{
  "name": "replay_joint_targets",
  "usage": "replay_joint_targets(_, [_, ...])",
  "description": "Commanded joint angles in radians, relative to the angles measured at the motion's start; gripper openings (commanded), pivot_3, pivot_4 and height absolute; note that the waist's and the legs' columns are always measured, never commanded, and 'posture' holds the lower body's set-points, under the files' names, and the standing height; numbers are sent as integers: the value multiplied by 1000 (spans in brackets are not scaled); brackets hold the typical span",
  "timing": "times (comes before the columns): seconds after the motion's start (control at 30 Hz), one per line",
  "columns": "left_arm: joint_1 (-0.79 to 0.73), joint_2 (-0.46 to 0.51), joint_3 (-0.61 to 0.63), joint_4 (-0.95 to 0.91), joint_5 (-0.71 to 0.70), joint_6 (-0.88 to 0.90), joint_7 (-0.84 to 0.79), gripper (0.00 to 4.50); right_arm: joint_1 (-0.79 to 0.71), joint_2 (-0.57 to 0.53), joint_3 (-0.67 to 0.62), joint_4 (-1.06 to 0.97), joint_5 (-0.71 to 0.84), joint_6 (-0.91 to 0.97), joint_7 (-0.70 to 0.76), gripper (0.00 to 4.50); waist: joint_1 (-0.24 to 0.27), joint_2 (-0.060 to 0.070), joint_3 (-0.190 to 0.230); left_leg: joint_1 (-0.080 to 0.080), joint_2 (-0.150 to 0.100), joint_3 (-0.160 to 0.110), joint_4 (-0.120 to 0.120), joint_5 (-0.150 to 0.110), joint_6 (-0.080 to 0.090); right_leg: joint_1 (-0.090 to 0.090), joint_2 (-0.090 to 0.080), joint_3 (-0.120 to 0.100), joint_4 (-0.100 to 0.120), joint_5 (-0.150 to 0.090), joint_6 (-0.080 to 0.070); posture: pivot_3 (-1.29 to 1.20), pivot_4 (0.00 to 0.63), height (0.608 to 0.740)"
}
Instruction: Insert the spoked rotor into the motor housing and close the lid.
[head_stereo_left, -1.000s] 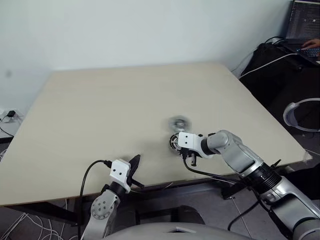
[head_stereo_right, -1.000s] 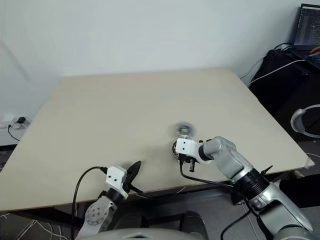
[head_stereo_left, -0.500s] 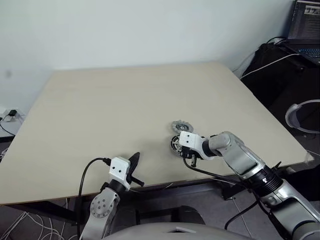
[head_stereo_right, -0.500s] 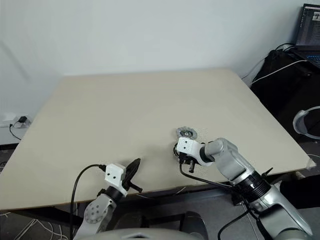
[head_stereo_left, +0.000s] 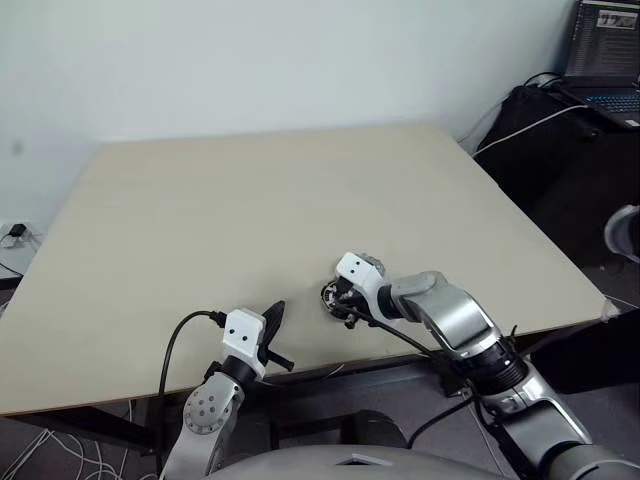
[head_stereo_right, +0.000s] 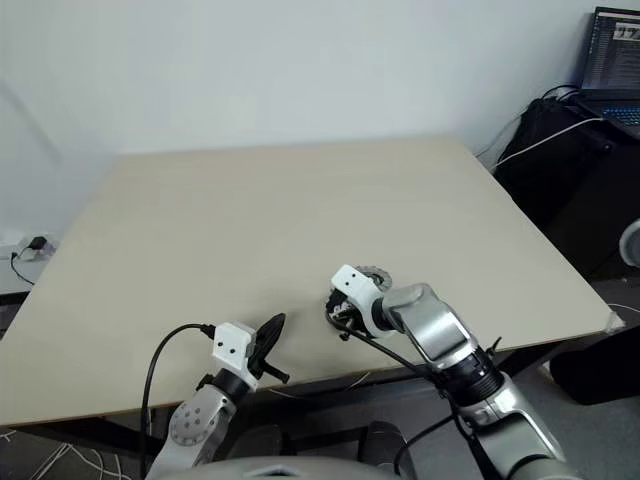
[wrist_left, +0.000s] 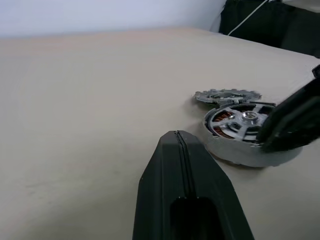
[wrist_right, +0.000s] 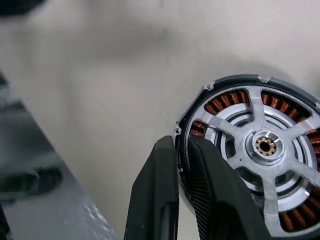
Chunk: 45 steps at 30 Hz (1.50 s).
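The motor housing (wrist_right: 250, 150) lies flat on the pale table (head_stereo_left: 250, 210), close to the near edge and a little right of the middle. It is a round body with a dark outer rim and a ring of copper-coloured windings showing through from below. The spoked rotor (wrist_right: 265, 146) sits inside it: a silver wheel with broad flat spokes running out from a round central hub that has a small brass-coloured bore. Just beyond the housing, on its far side and almost touching it, the lid (wrist_left: 228, 95) lies flat on the table, a grey disc with a notched, toothed-looking edge. The right tool (wrist_right: 182, 165) reaches down onto the near-right edge of the housing, its two black fingers (wrist_right: 160, 200) drawn narrow and pinching the rim, one outside the wall and one just inside it over the windings. The left tool (head_stereo_left: 272, 318) hangs over the near edge of the table, well to the left of the housing, its fingers pressed fully together and holding nothing, pointing toward the housing.
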Motion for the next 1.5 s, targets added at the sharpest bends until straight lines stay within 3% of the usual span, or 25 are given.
replay_joint_targets(0.03, [-10, 1, 2, -49, -5, -3, -1, 0, -30, 52, -62, 35, 7, 41, -99, 104, 0, 0, 0, 1, 0, 0, 0, 0, -1, 1, 0, 0, 0, 0, 0, 0, 0, 740])
replay_joint_targets(0.27, [-15, 7, 11, -26, -9, -15, -10, 0, -35, 83, -78, 43, 41, 36, -155, 104, -1, 1, 1, 9, 0, 0, 0, -3, -5, 1, -3, -4, 0, 1, 0, 0, 0, 740])
replay_joint_targets(0.47, [-19, 11, 20, 25, -13, -53, -25, 0, -36, 87, -89, 17, 73, 25, -185, 1941, 1, 4, 3, 9, 0, 1, 0, -3, -5, -2, -4, -4, -1, 2, 1, 0, 0, 740])
replay_joint_targets(0.6, [-25, 9, 25, 74, -13, -91, -36, 0, -44, 56, -69, -17, 87, -4, -170, 1941, 2, 3, 3, 9, -1, 0, 0, -3, -5, -2, -3, -3, -1, 5, 0, 0, 0, 740])
replay_joint_targets(0.73, [-35, 4, 24, 99, -11, -109, -38, 0, -57, -46, 11, -54, 52, -121, -129, 1941, 4, 3, 3, 6, -3, -1, -2, -6, -2, -3, -3, -3, -2, 5, -3, 0, 0, 740])
replay_joint_targets(0.97, [-40, 1, 27, 104, -10, -111, -39, 0, -53, -313, 163, -103, -44, -441, 74, 1941, 3, 1, 3, 4, -3, -2, -2, -9, -1, -2, -2, -3, -3, 1, -1, 0, 0, 740])
replay_joint_targets(1.17, [-37, -1, 23, 83, -9, -96, -38, 0, -60, -446, 247, -121, -124, -610, 241, 1941, 4, -1, 5, 9, -2, -2, -1, -10, -3, -2, -2, -3, -3, 0, -1, 0, 0, 740])
replay_joint_targets(1.5, [-32, -1, 22, 71, -10, -92, -36, 0, -69, -430, 275, -46, -260, -806, 312, 1941, 6, -2, 6, 9, -2, -1, -1, -10, -3, -2, -2, -3, -3, 0, -1, 0, 0, 740])
